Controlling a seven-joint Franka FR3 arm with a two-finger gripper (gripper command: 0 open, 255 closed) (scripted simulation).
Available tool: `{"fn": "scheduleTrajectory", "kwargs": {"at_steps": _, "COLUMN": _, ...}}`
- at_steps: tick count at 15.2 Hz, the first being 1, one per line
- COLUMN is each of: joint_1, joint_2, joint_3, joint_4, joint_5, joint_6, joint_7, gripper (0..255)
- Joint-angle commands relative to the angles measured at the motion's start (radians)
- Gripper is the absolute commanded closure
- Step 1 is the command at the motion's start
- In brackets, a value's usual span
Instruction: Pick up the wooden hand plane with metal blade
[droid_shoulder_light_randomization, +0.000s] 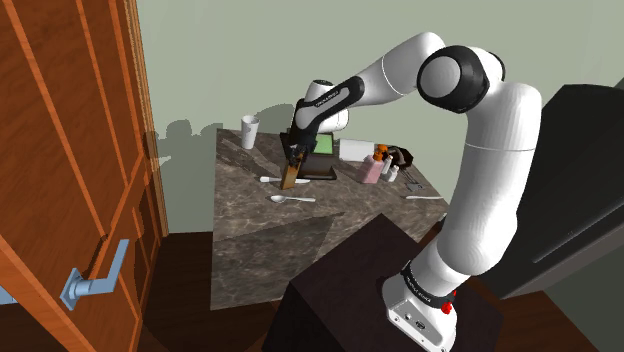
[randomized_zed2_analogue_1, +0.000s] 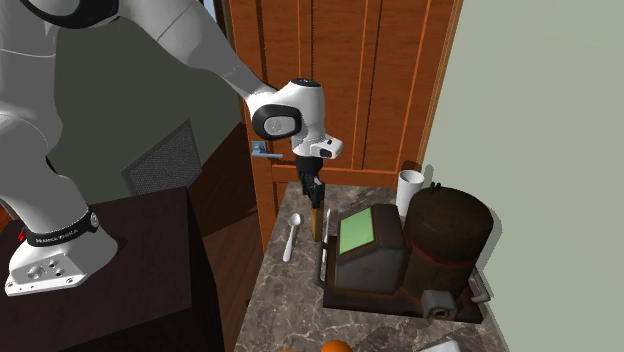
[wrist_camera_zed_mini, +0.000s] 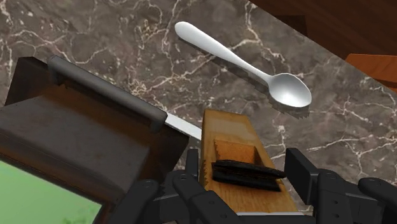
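The white Franka arm (droid_shoulder_light_randomization: 480, 150) rises from its stand, bends at the elbow and stretches out over the grey-brown marbled tabletop (droid_shoulder_light_randomization: 250, 240). Its wrist is turned down so that the all-black two-finger gripper (droid_shoulder_light_randomization: 293, 160) points at the surface. The jaws are closed part-way onto the oblong brown wooden hand plane (wrist_camera_zed_mini: 229, 130), one finger pressed to each long side. The plane hangs upright below the hand, its lower end close to the marble (whether it touches, I cannot tell).

Just beside the plane stands a dark brown box-shaped machine with a green panel (randomized_zed2_analogue_1: 368, 245), crowding one side of the gripper. A silver metal spoon (wrist_camera_zed_mini: 245, 63) lies on the other side, apart from the plane. A white cup (randomized_zed2_analogue_1: 411, 190) stands behind the machine.

The second exterior view shows a dark brown cylinder (randomized_zed2_analogue_1: 450, 235) next to the green panel. The shoulder view takes in a second spoon (droid_shoulder_light_randomization: 268, 179), some small bottles (droid_shoulder_light_randomization: 378, 168) and a brown wooden door (droid_shoulder_light_randomization: 60, 150).
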Motion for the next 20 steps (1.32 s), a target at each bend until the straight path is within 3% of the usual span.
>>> {"fn": "scheduleTrajectory", "kwargs": {"at_steps": 1, "joint_1": -0.001, "joint_2": 0.002, "joint_3": -0.001, "joint_4": 0.000, "joint_5": 0.000, "joint_6": 0.000, "joint_7": 0.000, "gripper": 255}}
{"fn": "scheduleTrajectory", "kwargs": {"at_steps": 20, "joint_1": 0.005, "joint_2": -0.144, "joint_3": -0.009, "joint_4": 0.018, "joint_5": -0.014, "joint_6": -0.164, "joint_7": 0.010, "gripper": 255}}
